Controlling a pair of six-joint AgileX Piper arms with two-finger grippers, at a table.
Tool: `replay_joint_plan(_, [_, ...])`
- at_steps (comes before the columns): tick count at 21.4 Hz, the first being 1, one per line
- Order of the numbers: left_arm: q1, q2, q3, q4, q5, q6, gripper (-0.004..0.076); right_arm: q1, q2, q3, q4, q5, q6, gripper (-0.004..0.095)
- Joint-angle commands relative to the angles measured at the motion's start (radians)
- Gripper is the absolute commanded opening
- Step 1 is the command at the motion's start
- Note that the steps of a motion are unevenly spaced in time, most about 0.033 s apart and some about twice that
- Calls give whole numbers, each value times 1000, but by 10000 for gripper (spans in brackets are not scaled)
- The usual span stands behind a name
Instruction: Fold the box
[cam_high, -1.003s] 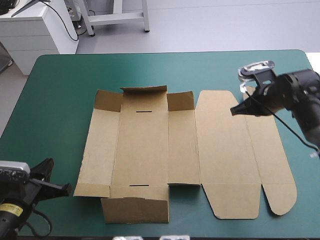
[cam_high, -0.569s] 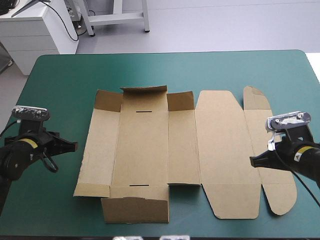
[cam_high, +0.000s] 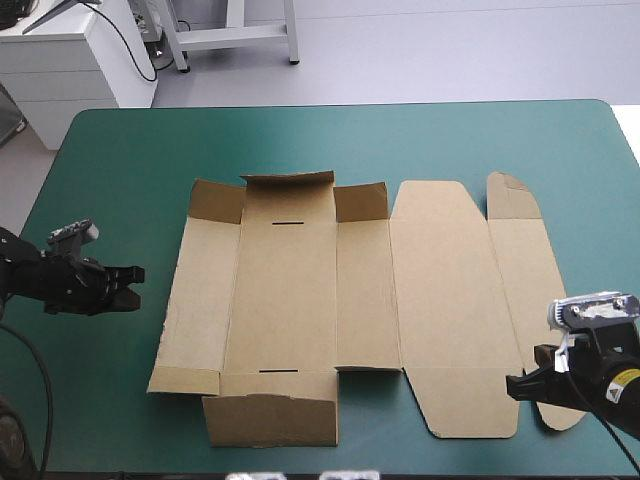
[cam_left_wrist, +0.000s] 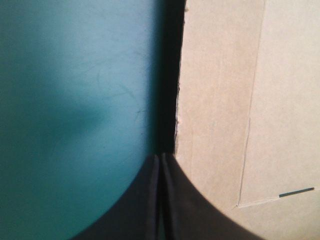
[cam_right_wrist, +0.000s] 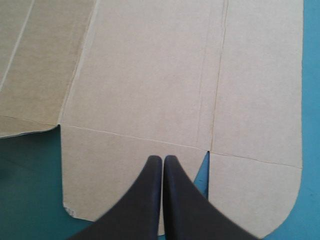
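Box (cam_high: 300, 300) lay mostly flat, centre of table (cam_high: 130, 150).
We saw left gripper (cam_high: 134, 274) pressed together by the table's left edge, right gripper (cam_high: 510, 385) likewise, near-right corner.

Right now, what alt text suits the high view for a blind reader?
A brown box, mostly flat with far flaps raised, lies on the teal-green table. The left jaws point at its left edge; the right jaws are over its near right flaps.

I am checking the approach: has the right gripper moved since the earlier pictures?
Yes. The right gripper moved along the box, from its far right end to its near right flaps.
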Motion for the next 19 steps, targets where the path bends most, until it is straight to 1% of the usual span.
replay_joint_plan(1, [6, 66, -31, -69, 102, 58, -1, -5, -43, -6, 61, -32, 3, -2])
replay_joint_plan(2, [6, 96, -31, -55, 102, 3, -1, -5, -70, 10, 91, -11, 3, -2])
replay_joint_plan(4, [6, 106, -31, -41, 100, 3, -1, -5, -105, 33, 103, 8, 1, -2])
replay_joint_plan(7, [6, 125, -31, -39, 68, 13, 1, -5, -128, 43, 97, 23, -1, -2])
replay_joint_plan(8, [6, 133, -31, -39, 66, 30, 19, -5, -128, 47, 97, 31, -1, -2])
replay_joint_plan(9, [0, 138, -31, -50, 70, 54, 71, -5, -128, 51, 95, 37, -1, -2])
replay_joint_plan(10, [-12, 143, -31, -50, 68, 59, 143, -5, -128, 51, 95, 40, -1, -2])
replay_joint_plan(11, [-24, 148, -31, -48, 68, 59, 250, -5, -128, 51, 95, 42, -1, -2])
replay_joint_plan(13, [-36, 150, -31, -35, 72, 59, 380, -5, -128, 51, 95, 49, -1, -2])
replay_joint_plan(15, [-51, 152, -31, -40, 79, 5, 509, -5, -128, 51, 95, 55, -1, -2])
replay_joint_plan(19, [-79, 152, -31, -89, 101, -19, 512, -5, -128, 51, 95, 55, -1, -2])
